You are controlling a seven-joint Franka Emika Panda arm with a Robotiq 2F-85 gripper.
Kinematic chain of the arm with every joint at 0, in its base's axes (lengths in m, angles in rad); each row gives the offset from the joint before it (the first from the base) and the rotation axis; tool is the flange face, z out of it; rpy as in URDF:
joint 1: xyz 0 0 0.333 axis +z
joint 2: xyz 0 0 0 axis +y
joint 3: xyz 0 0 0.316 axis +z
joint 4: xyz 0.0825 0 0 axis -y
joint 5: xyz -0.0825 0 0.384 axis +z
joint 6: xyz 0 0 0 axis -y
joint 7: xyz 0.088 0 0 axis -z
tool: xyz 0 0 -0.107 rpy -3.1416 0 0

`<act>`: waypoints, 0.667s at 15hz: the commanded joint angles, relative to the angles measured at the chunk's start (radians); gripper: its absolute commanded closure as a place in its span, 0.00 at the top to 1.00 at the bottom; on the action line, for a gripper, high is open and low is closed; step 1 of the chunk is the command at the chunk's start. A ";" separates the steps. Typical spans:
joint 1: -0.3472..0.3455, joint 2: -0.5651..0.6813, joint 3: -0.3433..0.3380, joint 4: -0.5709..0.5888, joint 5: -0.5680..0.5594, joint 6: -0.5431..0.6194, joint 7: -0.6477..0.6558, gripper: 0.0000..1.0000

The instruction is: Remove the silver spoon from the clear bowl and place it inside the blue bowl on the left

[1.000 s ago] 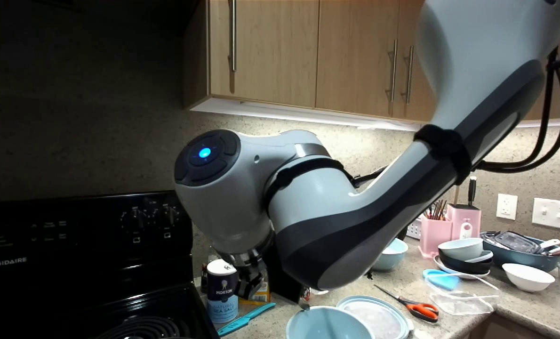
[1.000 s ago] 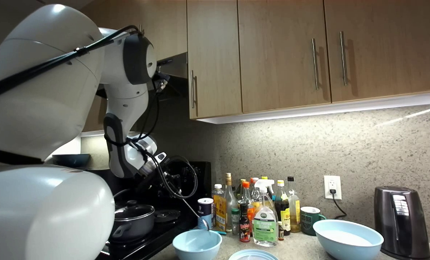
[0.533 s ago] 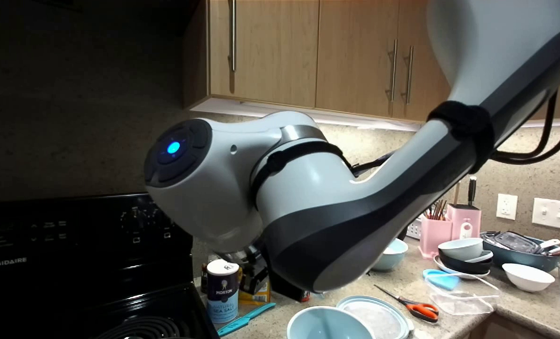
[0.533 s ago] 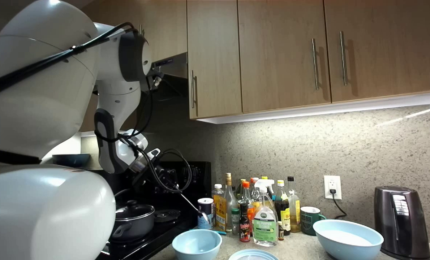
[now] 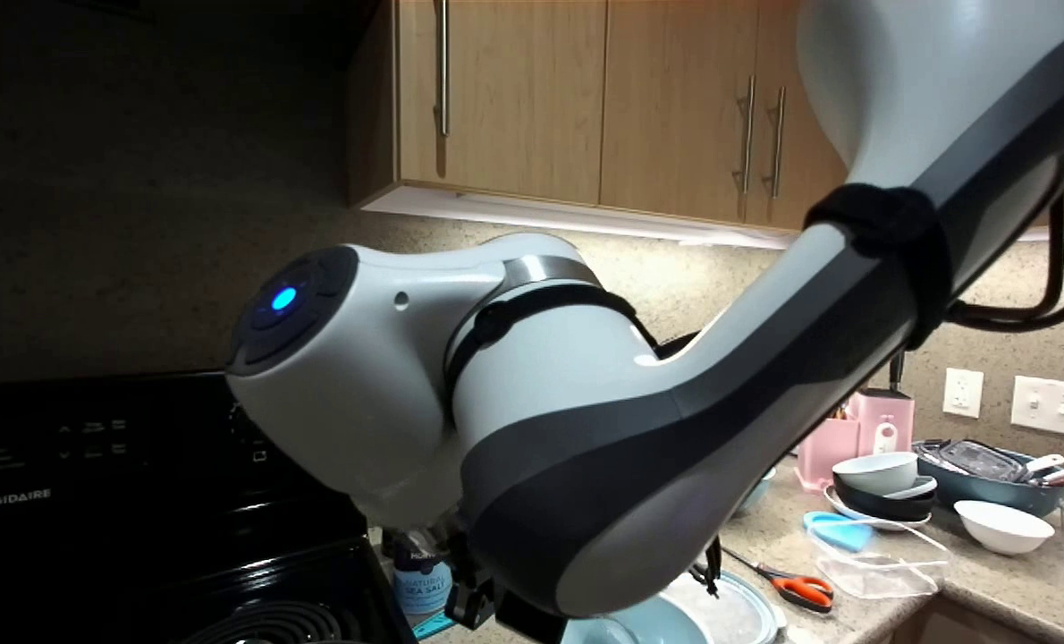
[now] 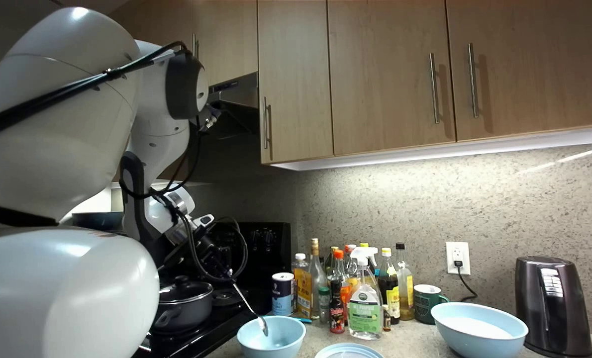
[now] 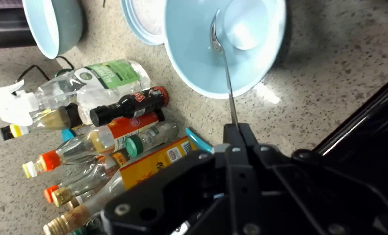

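Note:
The silver spoon (image 7: pixel 228 76) is held by its handle in my gripper (image 7: pixel 240 128), which is shut on it. The spoon's head points away from the jaws and overlaps the inside of the light aqua blue bowl (image 7: pixel 187 55) in the wrist view. In an exterior view the spoon (image 6: pixel 246 301) slants down from the gripper (image 6: pixel 231 276) with its head at the opening of the blue bowl (image 6: pixel 292 343). Whether it touches the bowl I cannot tell. In an exterior view the blue bowl (image 5: pixel 653 623) is partly hidden by the arm. A clear container is in view by the scissors.
A similar light-blue bowl (image 6: pixel 500 343) stands near the kettle (image 6: pixel 553 306). A lid (image 6: pixel 348 352) lies beside the blue bowl. Several bottles (image 6: pixel 365 308) and a salt can (image 6: pixel 282 294) stand behind. The stove with a pot (image 6: pixel 184 303) is beside the arm. Scissors (image 5: pixel 800 588) lie on the counter.
The spoon first rises a little, then comes down and leftward in an exterior view, from the blue bowl's far rim to over its opening. The gripper and arm shift the same way.

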 commanded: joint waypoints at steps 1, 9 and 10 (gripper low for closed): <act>0.008 0.035 0.004 0.019 0.046 -0.004 0.032 0.01; -0.057 0.074 -0.093 -0.035 -0.201 0.358 0.008 0.01; -0.065 0.077 -0.107 -0.035 -0.243 0.388 0.016 0.01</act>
